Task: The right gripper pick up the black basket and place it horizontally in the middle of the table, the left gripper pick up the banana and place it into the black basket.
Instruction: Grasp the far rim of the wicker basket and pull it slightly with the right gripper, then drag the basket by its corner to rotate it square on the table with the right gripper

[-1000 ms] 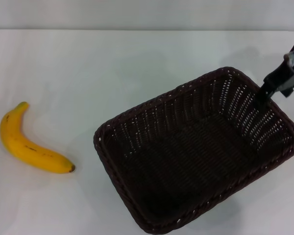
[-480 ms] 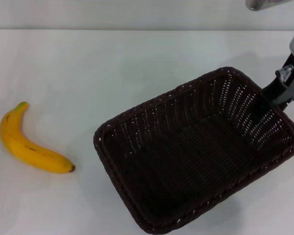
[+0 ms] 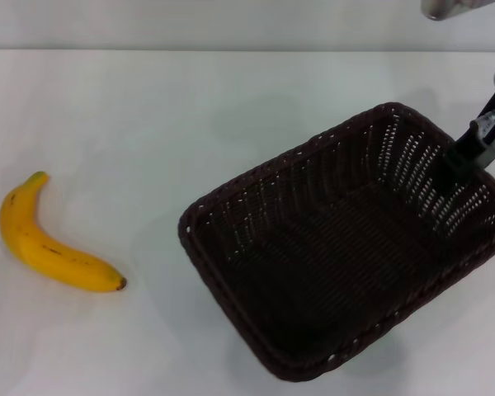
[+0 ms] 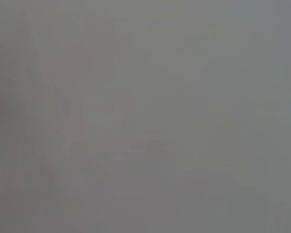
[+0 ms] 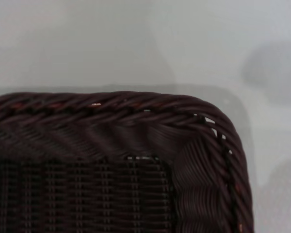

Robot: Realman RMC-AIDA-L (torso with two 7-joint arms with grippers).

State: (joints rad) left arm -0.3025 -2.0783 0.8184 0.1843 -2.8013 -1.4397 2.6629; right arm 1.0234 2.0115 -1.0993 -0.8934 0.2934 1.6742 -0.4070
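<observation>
Tabletop is filling almost the whole head view: the table (image 3: 231, 107) is lying white and bare apart from two things. Largest of them, the black basket (image 3: 346, 247) is sitting in the lower right of the frame, skewed so its long side is running diagonally, one corner pointing toward the lower edge; a faint shadow under its near rim suggests it may be slightly raised or tipped, though that is hard to be sure of. Judging from this, the first step is only under way: the basket is neither centred nor lying horizontally yet. At the right edge of the frame the right gripper (image 3: 460, 158) is reaching down onto the basket's far right rim, one black finger showing inside the wall, so it appears to be still closing on that rim; the right wrist view is showing the braided rim corner (image 5: 203, 126) close beneath the camera. Smaller, the banana (image 3: 49, 247) is lying untouched at the left edge, well apart from the basket, so its step is not begun. The left gripper is appearing in no view.
</observation>
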